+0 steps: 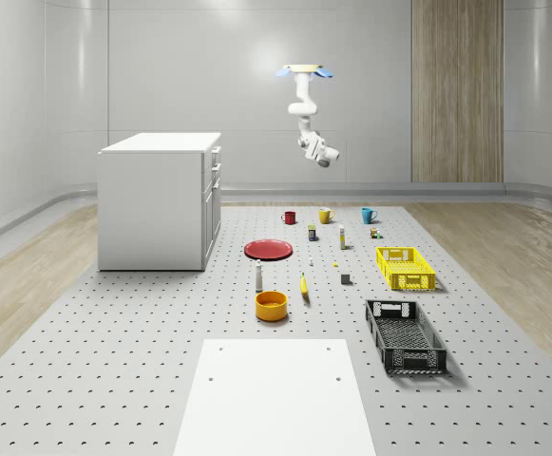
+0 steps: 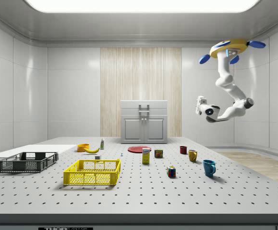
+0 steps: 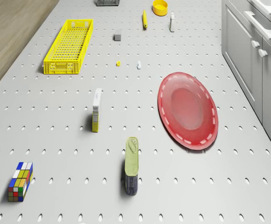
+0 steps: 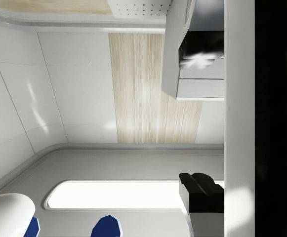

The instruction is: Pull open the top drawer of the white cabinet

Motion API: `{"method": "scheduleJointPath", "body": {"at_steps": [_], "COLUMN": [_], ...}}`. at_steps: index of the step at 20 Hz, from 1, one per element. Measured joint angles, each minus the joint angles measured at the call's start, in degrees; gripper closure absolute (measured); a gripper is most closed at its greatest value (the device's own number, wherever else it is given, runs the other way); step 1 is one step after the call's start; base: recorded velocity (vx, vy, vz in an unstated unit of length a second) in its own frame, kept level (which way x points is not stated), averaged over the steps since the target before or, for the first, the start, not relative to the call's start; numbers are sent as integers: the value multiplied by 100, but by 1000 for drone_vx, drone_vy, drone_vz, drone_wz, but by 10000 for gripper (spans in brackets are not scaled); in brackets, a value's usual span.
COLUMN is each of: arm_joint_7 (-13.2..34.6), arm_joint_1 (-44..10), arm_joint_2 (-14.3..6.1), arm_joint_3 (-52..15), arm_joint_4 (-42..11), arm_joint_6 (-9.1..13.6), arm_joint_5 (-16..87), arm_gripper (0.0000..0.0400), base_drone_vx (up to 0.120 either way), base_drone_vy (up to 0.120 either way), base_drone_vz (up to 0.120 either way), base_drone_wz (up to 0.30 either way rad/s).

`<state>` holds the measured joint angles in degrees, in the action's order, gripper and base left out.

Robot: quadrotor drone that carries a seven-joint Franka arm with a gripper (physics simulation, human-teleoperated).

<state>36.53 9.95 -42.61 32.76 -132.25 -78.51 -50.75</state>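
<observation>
The white cabinet (image 1: 157, 201) stands on the pegboard floor at the whole-scene view's left, with its drawers on the face turned right. Its top drawer (image 2: 144, 106) sits flush under the cabinet top, with a bar handle. The drone (image 1: 305, 69) hovers high in the air, right of the cabinet and above the far end of the floor near the mugs. Its arm hangs down and bends. My gripper (image 1: 325, 156) (image 2: 201, 103) is in free air at about the cabinet top's height, well away from the drawer and holding nothing. The drone view has the cabinet front (image 3: 247, 51) at its edge.
On the floor in front of the cabinet lie a red plate (image 1: 269, 249), an orange bowl (image 1: 271, 305), a banana (image 1: 304, 286), three mugs (image 1: 325, 216), a yellow crate (image 1: 405, 267) and a black crate (image 1: 405, 335). Small boxes, a can (image 3: 131, 164) and a puzzle cube (image 3: 20, 182) are scattered around.
</observation>
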Motion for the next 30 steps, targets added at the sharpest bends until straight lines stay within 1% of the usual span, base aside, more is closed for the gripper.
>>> {"method": "scheduleJointPath", "body": {"at_steps": [4, 10, 30], "arm_joint_7": [-78, -84, 171], "arm_joint_1": [297, 636, 1423], "arm_joint_2": [-116, -291, -842], "arm_joint_3": [401, 726, 1191], "arm_joint_4": [-311, -527, -693], "arm_joint_6": [-72, -230, -809], "arm_joint_5": [-495, -739, -534], "arm_gripper": [93, 95, 95], "base_drone_vx": [120, 120, 120], "base_drone_vy": [-120, -120, -120], "base_drone_vz": [0, 0, 0], "base_drone_wz": [0, 0, 0]}}
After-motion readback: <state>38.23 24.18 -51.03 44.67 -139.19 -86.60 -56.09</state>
